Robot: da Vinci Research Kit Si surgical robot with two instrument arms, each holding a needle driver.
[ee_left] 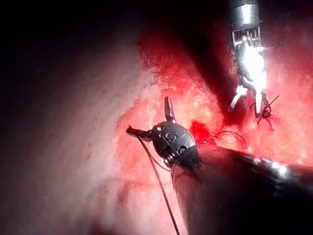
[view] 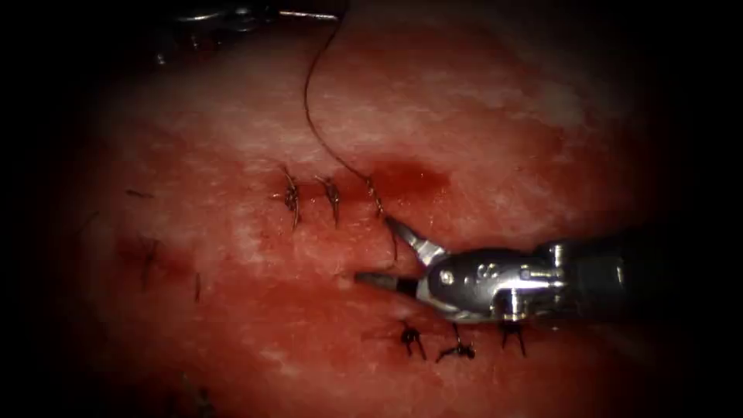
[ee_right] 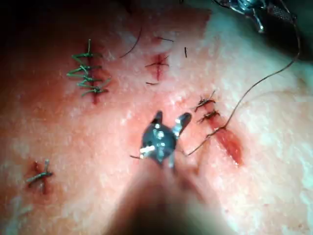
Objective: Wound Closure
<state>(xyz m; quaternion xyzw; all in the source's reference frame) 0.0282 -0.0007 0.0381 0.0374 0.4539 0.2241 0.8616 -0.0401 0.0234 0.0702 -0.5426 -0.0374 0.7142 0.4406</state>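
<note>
- The tissue (view: 480,116) takes up most of the endoscope view, pale and glistening toward its upper edge, wet with red fluid (view: 410,179) pooled at the right end of the cut (view: 387,193).
- The right tool (view: 371,251) comes in from the right, low over the tissue, jaws spread in a wide V, nothing between them; one tip sits just below the cut's last stitch.
- The left tool (ee_left: 149,117) shows in its wrist view with jaws spread, one tip seeming to catch the thread, though I cannot tell if it holds it.
- The thread (view: 309,108) runs from that stitch up across bare tissue in a long arc to the far edge.
- Two finished stitches (view: 309,197) sit left of it, three dark knots (view: 457,344) below the right tool.
- Needle: I cannot make it out.
</note>
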